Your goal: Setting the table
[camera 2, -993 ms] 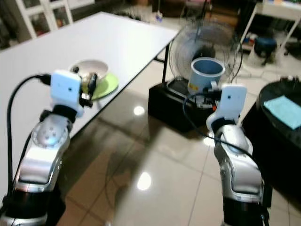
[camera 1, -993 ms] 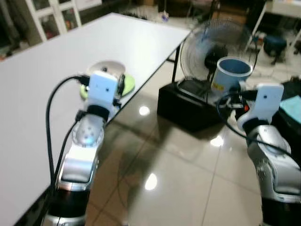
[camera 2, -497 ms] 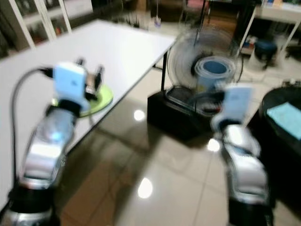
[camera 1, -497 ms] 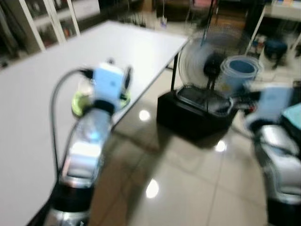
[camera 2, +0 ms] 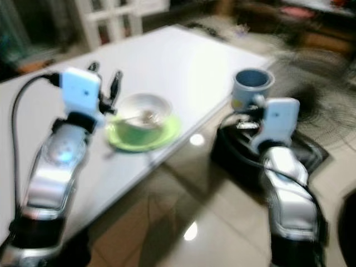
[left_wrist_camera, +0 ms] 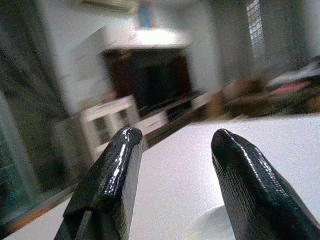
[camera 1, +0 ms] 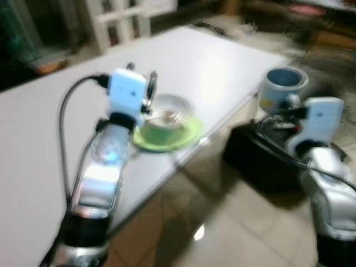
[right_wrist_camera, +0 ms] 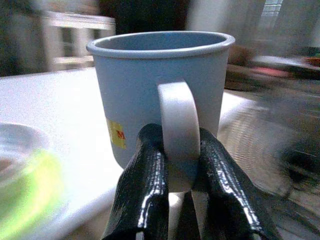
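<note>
Room: white table (camera 2: 183, 67) over glossy tiled floor (camera 2: 183, 222), pale cabinet (camera 1: 119, 22) behind; head views blurred.
Right gripper (right_wrist_camera: 176, 165): jaws clamped on the white handle of a blue mug (right_wrist_camera: 155, 95), one finger on each side of it.
Mug: upright, held above the jaws, off the table's near edge, over a black box (camera 1: 261, 161) on the floor.
Left gripper (left_wrist_camera: 172, 150): jaws apart, nothing between them, raised above the table.
Bowl (camera 2: 143, 109): white, on a green plate (camera 2: 167, 133), just right of the left jaws, near the table edge.
Mug to bowl: apart, plate between the two grippers.
</note>
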Tool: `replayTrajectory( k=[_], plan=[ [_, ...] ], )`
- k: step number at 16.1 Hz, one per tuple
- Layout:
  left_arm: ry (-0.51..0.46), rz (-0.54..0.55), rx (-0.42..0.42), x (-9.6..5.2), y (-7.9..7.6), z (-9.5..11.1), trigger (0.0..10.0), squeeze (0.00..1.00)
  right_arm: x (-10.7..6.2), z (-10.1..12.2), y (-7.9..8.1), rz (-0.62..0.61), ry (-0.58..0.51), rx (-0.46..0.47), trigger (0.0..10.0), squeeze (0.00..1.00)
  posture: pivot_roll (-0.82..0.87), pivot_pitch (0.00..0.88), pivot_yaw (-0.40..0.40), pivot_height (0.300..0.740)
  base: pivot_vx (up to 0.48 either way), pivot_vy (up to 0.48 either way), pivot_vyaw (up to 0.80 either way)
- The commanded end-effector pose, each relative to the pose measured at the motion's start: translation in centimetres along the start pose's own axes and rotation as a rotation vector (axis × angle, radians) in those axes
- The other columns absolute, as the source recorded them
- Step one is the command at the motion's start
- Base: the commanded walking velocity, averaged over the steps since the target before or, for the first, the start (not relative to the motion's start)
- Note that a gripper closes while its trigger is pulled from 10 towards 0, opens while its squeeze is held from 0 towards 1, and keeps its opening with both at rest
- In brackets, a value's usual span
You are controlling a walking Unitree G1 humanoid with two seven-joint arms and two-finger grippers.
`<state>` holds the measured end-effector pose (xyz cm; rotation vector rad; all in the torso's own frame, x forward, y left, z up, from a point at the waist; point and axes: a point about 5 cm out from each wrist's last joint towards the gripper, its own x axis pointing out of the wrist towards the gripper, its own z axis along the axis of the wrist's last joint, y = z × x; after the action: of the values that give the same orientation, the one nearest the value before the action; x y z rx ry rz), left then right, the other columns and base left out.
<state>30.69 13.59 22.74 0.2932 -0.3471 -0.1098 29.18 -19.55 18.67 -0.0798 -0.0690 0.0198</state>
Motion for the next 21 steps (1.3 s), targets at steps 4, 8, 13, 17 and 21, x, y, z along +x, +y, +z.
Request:
replayTrajectory(
  k=[4, 8, 13, 17, 21],
  plan=[
    [-0.015, -0.018, -0.002, 0.1, -0.7, 0.4, 10.0, 0.0, -0.3, 0.4, -1.4, -0.063, -0.036, 0.034, 10.0, 0.0, -0.01, 0.0, 0.003, 0.74, 0.463, 0.0, 0.2],
    [0.015, -0.036, -0.044, -0.1, -0.8, 0.2, 10.0, 0.0, -0.2, 1.0, -2.7, -0.082, -0.055, 0.025, 10.0, 0.0, -0.01, 0.0, 0.0, 0.74, 0.338, 0.0, 0.0],
    [0.017, -0.157, -0.057, -1.0, -2.2, 0.1, 10.0, 0.0, 0.0, 1.9, -4.5, -0.101, -0.085, 0.04, 10.0, 0.0, -0.01, 0.0, -0.007, 0.74, 0.0, 0.0, 0.0],
    [0.033, -0.207, -0.058, -1.4, -2.4, 0.0, 10.0, 0.0, 0.3, 2.2, -5.9, -0.092, -0.062, 0.117, 10.0, 0.0, 0.0, 0.0, -0.005, 0.74, 0.0, 0.0, 0.0],
    [0.055, -0.281, -0.072, -1.0, -2.6, 0.0, 10.0, 0.0, 1.9, 0.5, -8.4, 0.06, 0.146, 0.122, 10.0, 0.0, -0.02, 0.0, 0.019, 0.74, 0.0, 0.0, 0.0]
  ],
)
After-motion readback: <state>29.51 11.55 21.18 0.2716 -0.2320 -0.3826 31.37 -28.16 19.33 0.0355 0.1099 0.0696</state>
